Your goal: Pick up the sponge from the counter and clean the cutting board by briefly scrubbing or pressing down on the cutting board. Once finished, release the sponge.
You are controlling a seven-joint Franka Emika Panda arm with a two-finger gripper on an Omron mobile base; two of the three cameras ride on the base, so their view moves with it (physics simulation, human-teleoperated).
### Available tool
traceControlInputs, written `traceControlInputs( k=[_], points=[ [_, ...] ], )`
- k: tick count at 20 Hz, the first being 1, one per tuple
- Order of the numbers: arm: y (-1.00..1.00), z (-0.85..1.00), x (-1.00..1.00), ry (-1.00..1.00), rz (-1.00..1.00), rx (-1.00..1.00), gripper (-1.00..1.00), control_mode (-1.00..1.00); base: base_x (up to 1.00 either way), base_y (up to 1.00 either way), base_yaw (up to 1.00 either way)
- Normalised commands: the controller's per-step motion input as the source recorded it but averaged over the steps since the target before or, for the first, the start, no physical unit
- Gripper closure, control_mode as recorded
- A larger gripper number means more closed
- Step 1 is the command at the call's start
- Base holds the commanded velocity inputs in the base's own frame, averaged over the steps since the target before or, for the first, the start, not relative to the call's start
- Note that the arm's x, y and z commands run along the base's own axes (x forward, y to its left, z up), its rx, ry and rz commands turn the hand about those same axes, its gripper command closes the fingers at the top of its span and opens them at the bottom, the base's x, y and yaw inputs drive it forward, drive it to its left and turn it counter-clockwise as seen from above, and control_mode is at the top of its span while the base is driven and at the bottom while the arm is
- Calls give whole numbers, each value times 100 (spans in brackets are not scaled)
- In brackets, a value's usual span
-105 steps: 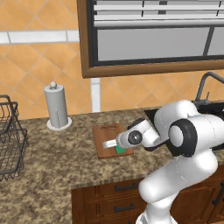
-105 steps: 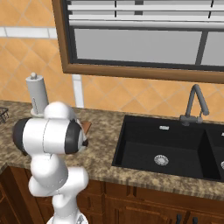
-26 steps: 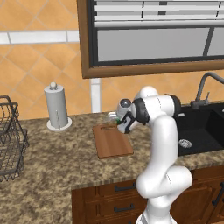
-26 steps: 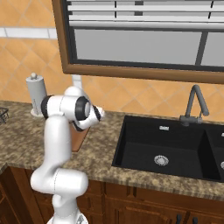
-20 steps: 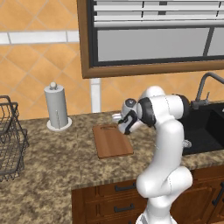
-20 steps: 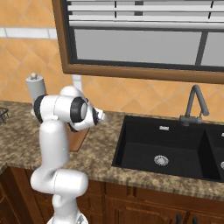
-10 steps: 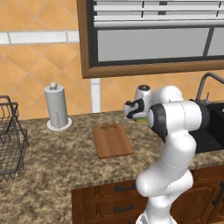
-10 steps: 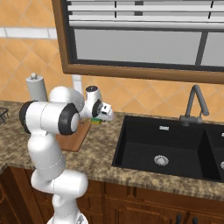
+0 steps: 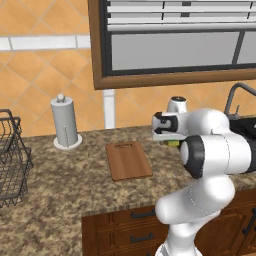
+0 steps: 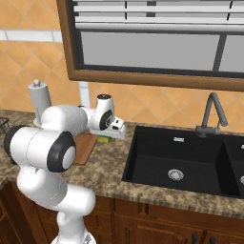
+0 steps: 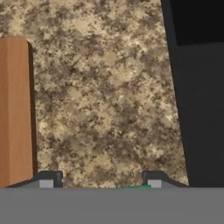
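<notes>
Here the sponge [image 10: 105,138] is pinched between the jaws, held above the tabletop [image 11: 105,100]. The cutting board [image 9: 128,160] is seen well apart from it.

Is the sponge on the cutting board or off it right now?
Off it: the sponge hangs in the shut claw over bare counter, beside the cutting board.

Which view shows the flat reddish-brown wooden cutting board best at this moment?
The left base view: the flat reddish-brown wooden cutting board lies whole on the speckled granite counter, slot handle visible. The right base view shows a corner of it behind the arm; the hand view shows one edge strip.
</notes>
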Motion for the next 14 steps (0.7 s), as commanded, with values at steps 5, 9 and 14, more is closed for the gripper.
traceControlInputs(
  k=[5,9,14],
  points=[
    [0,-12,-71,5,0,0,100,-100,0,0,0],
    [0,-33,-22,0,0,0,100,-100,0,0,0],
    [0,-32,0,0,0,0,100,-100,0,0,0]
  ],
)
